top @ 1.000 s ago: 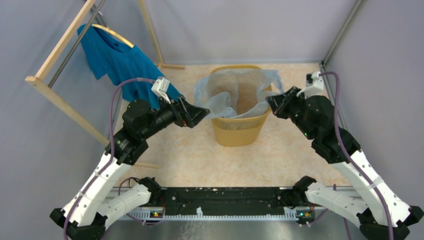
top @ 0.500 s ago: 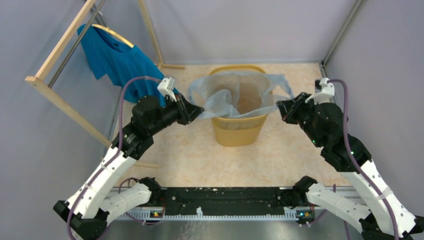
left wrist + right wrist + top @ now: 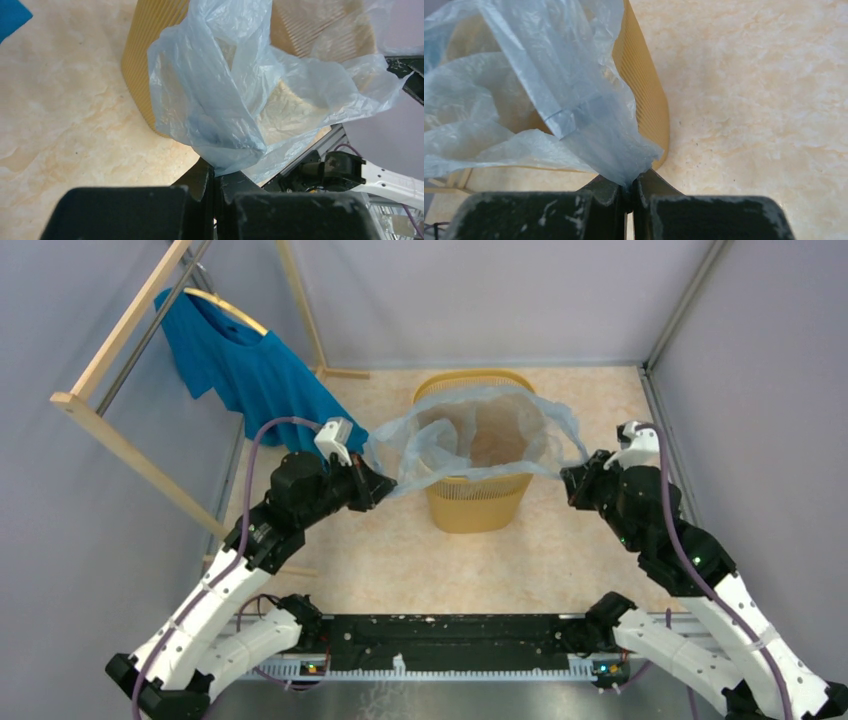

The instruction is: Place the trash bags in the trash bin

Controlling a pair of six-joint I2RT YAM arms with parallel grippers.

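Note:
A thin pale grey-blue trash bag [image 3: 470,435] is stretched open above the yellow-orange trash bin [image 3: 478,502], wider than the bin's rim. My left gripper [image 3: 383,480] is shut on the bag's left edge, left of the bin. In the left wrist view the film [image 3: 220,100] bunches into the closed left gripper [image 3: 216,174], with the bin wall [image 3: 145,55] behind. My right gripper [image 3: 570,480] is shut on the bag's right edge, right of the bin. The right wrist view shows the film [image 3: 574,115] pinched in the right gripper [image 3: 628,187], beside the bin [image 3: 646,95].
A bright blue T-shirt [image 3: 240,365] hangs on a hanger from a wooden rack [image 3: 115,440] at the back left. Grey walls enclose the beige floor [image 3: 390,550]. A black rail [image 3: 450,640] with the arm bases runs along the near edge.
The left gripper has closed on the bag's left edge and pulled it left and nearer. The right gripper has drawn back to the right. The bag now spreads wider over the bin.

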